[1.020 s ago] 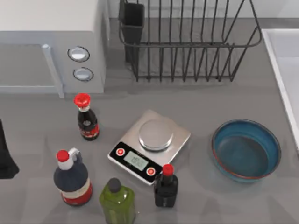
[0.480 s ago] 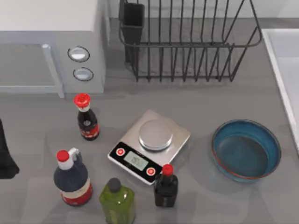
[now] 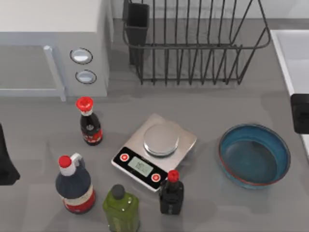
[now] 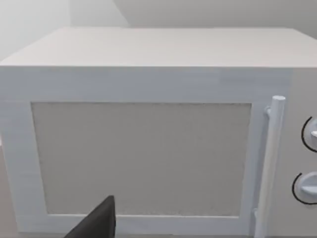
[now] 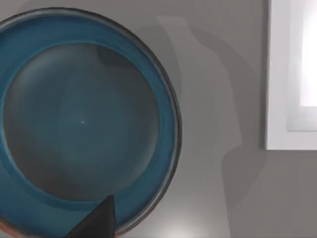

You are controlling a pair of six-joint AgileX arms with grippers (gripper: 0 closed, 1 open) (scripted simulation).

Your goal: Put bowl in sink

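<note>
1. Our bowl (image 3: 254, 155) sits upright on the grey table (image 3: 212, 116) at about four o'clock from the table's centre, empty, with its reddish-brown rim showing all round.
2. The sink (image 3: 293, 53) lies at the table's right edge, at roughly one o'clock from the bowl and apart from it; in our right wrist view the bowl (image 5: 84, 124) and the sink's pale rim (image 5: 277, 74) have a strip of bare table between them.
3. Our right gripper (image 3: 300, 113) shows as a dark block at the right edge, at about two o'clock from the bowl and over the sink's near rim; we cannot tell whether its fingers are spread or closed.
4. Our left arm (image 3: 6, 159) is parked at the left edge, at nine o'clock, its wrist camera facing the microwave (image 4: 148, 134); its fingers we cannot judge either.
5. The kitchen scale (image 3: 154, 151) sits at nine o'clock from the bowl, well apart.
6. The black wire dish rack (image 3: 193, 41) stands at twelve o'clock.
</note>
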